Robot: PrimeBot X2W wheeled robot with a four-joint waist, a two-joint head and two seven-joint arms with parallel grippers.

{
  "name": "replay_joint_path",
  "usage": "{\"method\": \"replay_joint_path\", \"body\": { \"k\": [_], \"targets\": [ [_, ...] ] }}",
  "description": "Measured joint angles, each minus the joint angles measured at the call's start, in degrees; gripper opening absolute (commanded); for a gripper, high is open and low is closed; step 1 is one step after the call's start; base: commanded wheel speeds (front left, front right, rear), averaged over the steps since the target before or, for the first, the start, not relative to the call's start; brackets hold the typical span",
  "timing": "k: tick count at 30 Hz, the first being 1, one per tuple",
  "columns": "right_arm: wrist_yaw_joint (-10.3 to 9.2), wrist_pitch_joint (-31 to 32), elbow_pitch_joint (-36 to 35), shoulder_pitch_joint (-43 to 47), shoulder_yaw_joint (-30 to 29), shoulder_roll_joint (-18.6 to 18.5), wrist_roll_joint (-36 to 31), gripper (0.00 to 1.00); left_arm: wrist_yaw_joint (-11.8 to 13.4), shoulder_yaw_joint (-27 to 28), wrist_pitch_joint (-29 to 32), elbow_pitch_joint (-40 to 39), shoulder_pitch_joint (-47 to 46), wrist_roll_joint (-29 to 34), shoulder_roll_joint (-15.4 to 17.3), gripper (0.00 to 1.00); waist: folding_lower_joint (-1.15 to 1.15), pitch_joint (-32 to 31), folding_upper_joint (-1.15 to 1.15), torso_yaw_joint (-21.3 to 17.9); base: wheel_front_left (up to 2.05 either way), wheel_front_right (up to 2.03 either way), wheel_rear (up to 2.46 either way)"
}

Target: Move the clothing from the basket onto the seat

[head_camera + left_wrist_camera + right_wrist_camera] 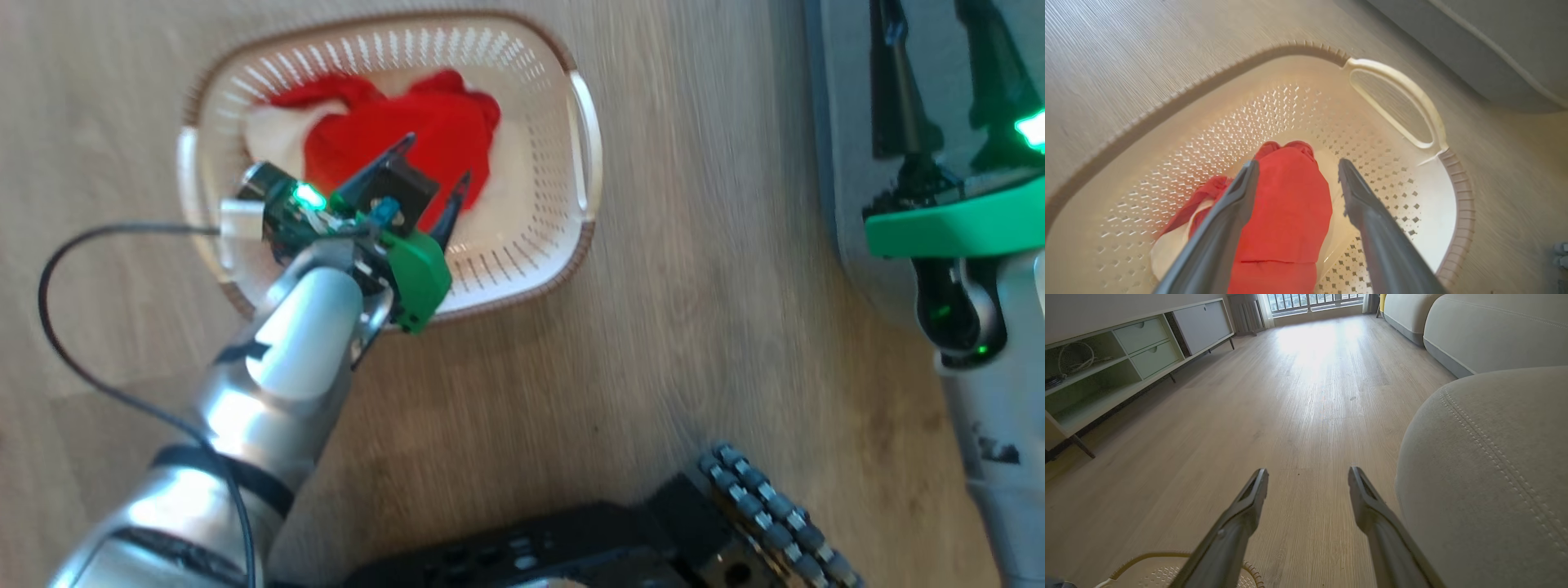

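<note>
Left gripper (1297, 163) spread wide, empty, straddling clothing (1286, 204) in basket (1180, 122): grasp step, by the look. Next: lower, pinch crumpled soft red-and-white fabric, lift clear of perforated cream plastic wall and ribbed brown rim. Farther off: right gripper (1308, 471) likewise agape, empty, beside rounded grey stitched seat (1474, 477).

Jaws of left tool (1297, 163) spread wide over the basket (1208, 81), one finger each side of the red clothing (1286, 212) (white part at lower left). Wood floor (1118, 53) around, grey seat (1474, 41) near the handle.
</note>
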Motion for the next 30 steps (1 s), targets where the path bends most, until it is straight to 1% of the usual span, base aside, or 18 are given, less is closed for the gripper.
{"method": "replay_joint_path", "body": {
  "k": [3,7,8,12,16,20,23,24,25,30],
  "targets": [
    [0.0,0.0,-0.4,-1.8,0.6,0.4,0.2,1.0,0.1,-1.8,0.2,5.9,-4.0,0.6,0.0,1.0,-0.01,3.4,0.0,-1.3,0.0,0.0,0.0],
    [0.0,0.0,-1.0,-3.1,1.3,1.2,0.5,1.0,0.9,-4.2,2.2,11.9,-9.4,1.7,0.0,1.0,-0.01,7.3,0.0,-3.0,0.0,0.0,0.0],
    [0.0,0.0,-1.0,-3.3,1.4,1.2,0.5,1.0,1.1,-5.2,4.2,14.8,-11.8,2.4,0.0,1.0,-0.01,9.1,0.0,-3.8,0.0,0.0,0.0],
    [0.0,0.0,-1.0,-3.9,1.4,1.4,0.7,1.0,1.7,-7.9,9.0,20.2,-15.0,4.4,0.0,1.0,-0.01,12.1,0.0,-5.5,0.0,0.0,0.0],
    [0.0,0.0,-1.0,-4.1,1.4,1.4,0.9,1.0,2.6,-10.8,13.9,22.2,-16.2,6.5,0.0,1.0,-0.01,13.9,0.0,-6.4,0.0,0.0,0.0],
    [0.0,0.0,-1.4,-3.9,1.2,1.4,0.9,1.0,3.6,-13.7,18.5,23.3,-17.4,9.1,0.0,1.0,-0.02,14.6,0.0,-6.3,0.0,0.0,0.0],
    [0.0,0.0,-1.8,-3.8,1.0,1.4,0.9,1.0,4.0,-14.9,20.1,23.5,-17.9,10.0,0.0,1.0,-0.02,14.9,0.0,-6.2,0.0,0.0,0.0],
    [0.0,0.0,-2.0,-3.6,0.9,1.4,0.9,1.0,4.6,-15.9,21.9,23.7,-18.5,10.8,0.1,1.0,-0.02,15.2,0.0,-6.1,0.0,0.0,0.0],
    [0.0,0.0,-2.0,-3.6,0.9,1.4,0.9,1.0,4.6,-15.9,21.9,23.7,-18.5,10.8,0.1,1.0,-0.02,15.2,0.0,-6.1,0.0,0.0,0.0],
    [0.0,0.0,-2.4,-2.0,-0.1,1.1,0.9,1.0,6.2,-17.8,25.1,24.1,-18.7,12.2,0.5,1.0,-0.02,15.8,0.0,-5.6,0.0,0.0,0.0]
  ]
}}
